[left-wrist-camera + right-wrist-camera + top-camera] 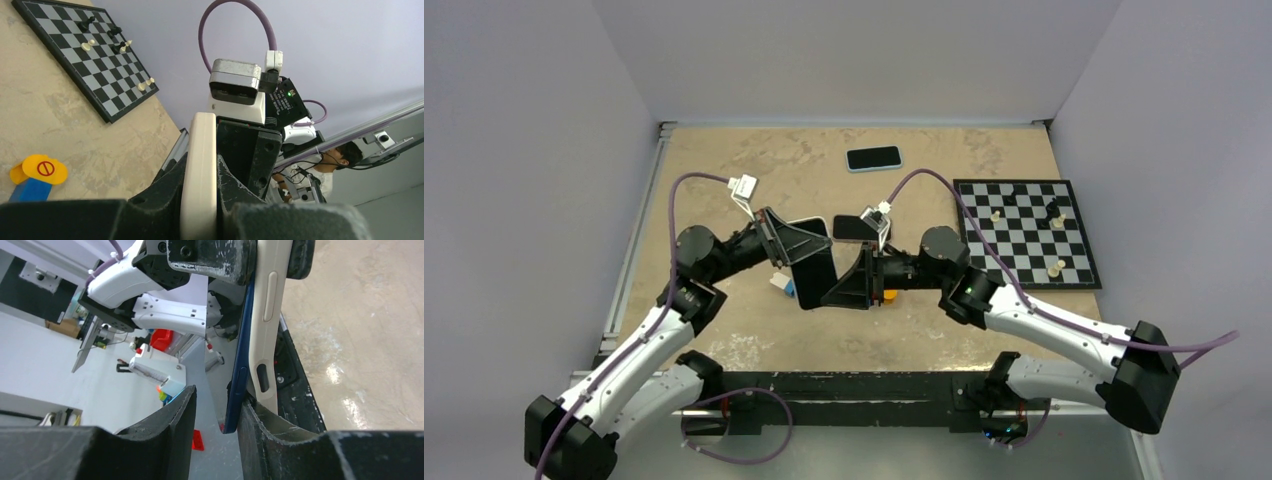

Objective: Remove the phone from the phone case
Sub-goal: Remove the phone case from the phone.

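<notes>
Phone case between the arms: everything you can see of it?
The phone case is cream, rubbery-looking, with a raised button strip and an oval cutout on its side. It is held aloft, edge-on to both wrist cameras, clamped by the jaws of the left gripper. The dark blue phone is partly out along one edge.

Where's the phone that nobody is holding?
In the top view, the blue-edged phone lies flat on the table near its far edge, a little right of the middle. Its nearest neighbour is another dark phone, just in front of it.

Chessboard (1024, 232) right of phone (817, 275), second phone (874, 158) in front
</notes>
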`<state>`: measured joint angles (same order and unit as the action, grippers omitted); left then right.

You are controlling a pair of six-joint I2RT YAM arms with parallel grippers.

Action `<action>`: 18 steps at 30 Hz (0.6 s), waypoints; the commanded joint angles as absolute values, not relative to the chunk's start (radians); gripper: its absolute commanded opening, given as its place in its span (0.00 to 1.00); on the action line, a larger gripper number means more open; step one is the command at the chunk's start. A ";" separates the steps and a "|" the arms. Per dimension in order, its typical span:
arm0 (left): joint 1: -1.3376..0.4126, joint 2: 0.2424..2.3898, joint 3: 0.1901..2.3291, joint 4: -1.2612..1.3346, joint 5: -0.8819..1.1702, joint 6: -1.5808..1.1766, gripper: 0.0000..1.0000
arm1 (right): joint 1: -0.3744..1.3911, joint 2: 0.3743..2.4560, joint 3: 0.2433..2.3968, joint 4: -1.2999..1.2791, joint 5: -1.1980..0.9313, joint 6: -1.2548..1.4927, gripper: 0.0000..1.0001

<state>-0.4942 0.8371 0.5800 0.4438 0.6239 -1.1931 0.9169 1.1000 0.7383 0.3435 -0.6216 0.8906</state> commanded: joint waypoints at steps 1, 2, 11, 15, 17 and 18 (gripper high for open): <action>-0.528 0.785 0.679 0.331 0.728 -1.097 0.00 | 0.928 1.088 0.824 0.444 -0.626 0.873 0.38; -0.528 0.781 0.687 0.312 0.737 -1.084 0.00 | 0.928 1.090 0.826 0.453 -0.630 0.876 0.38; -0.541 0.811 0.671 0.472 0.814 -1.175 0.00 | 0.924 1.164 0.872 0.531 -0.630 0.897 0.38; -0.546 0.830 0.653 0.533 0.826 -1.230 0.00 | 0.907 1.167 0.859 0.576 -0.582 0.909 0.33; -0.546 0.827 0.647 0.554 0.825 -1.242 0.00 | 0.905 1.159 0.853 0.593 -0.569 0.910 0.17; -0.546 0.817 0.649 0.545 0.822 -1.235 0.02 | 0.905 1.153 0.850 0.592 -0.568 0.910 0.07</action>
<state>-0.5053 0.8322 0.6559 0.4442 0.7242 -1.1522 0.9199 1.1576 0.7986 0.4244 -0.6975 0.9134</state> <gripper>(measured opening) 0.192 0.206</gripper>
